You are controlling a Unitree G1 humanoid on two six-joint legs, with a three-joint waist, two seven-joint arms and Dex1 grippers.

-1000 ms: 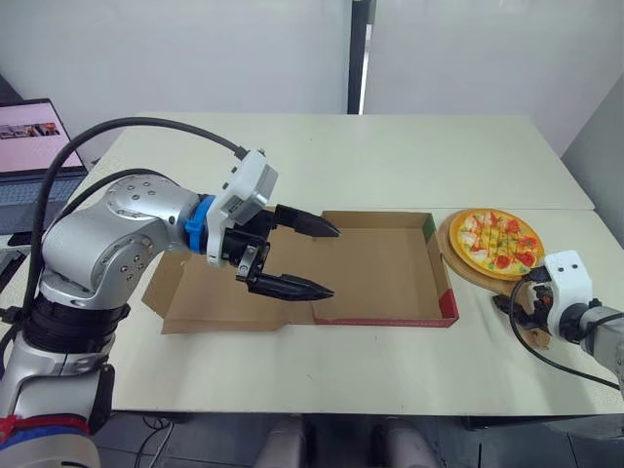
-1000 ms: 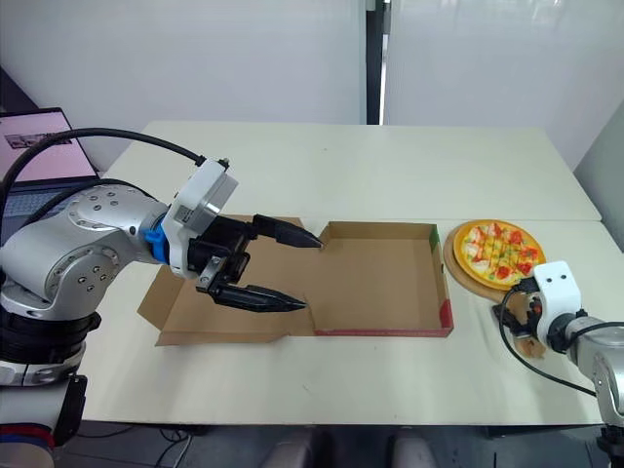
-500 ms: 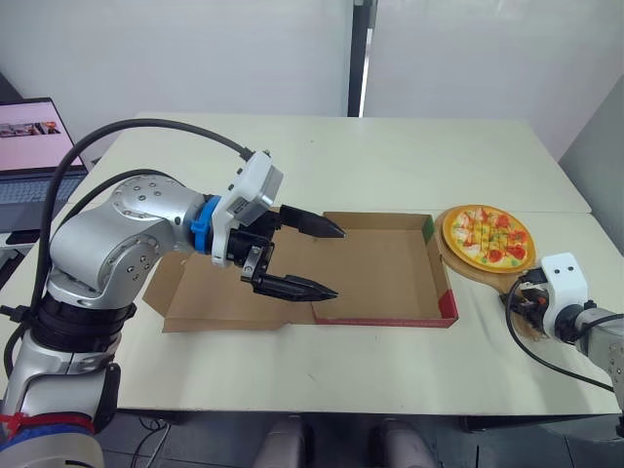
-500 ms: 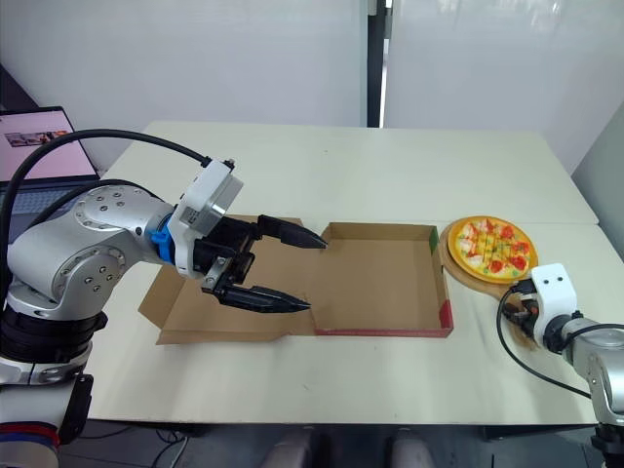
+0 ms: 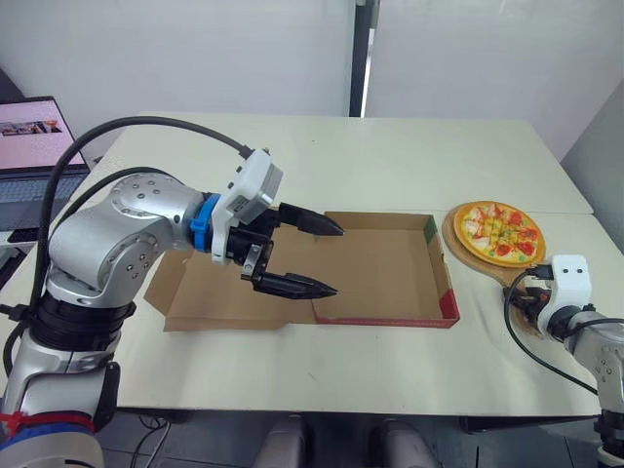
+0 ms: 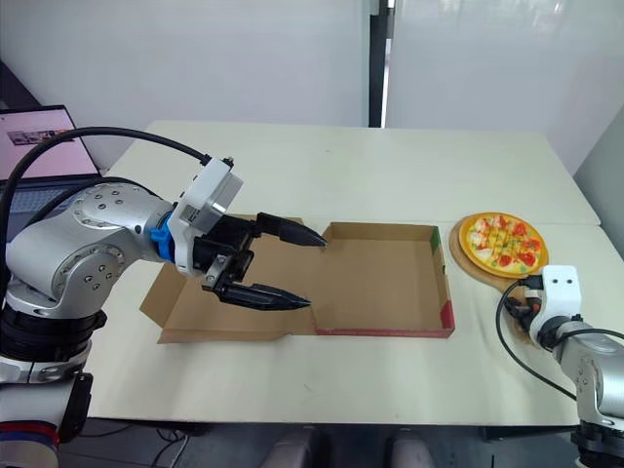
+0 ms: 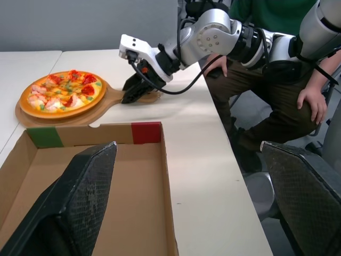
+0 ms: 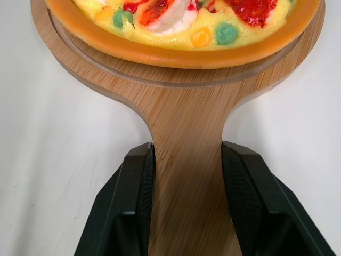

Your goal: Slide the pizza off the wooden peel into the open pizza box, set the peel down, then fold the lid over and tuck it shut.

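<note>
The peel (image 8: 187, 114) and pizza (image 5: 499, 232) have drifted right, off the box's (image 5: 375, 268) wall.
My right gripper (image 8: 186, 154) clamps the handle — the pizza sits just right of the box. My left gripper (image 5: 337, 261) hangs wide open over the box's left end. I should lift level, clear the wall, then tilt gently.

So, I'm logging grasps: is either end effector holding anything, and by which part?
The right end effector grips the peel by its handle; the left end effector is open over the box, holding nothing.
</note>
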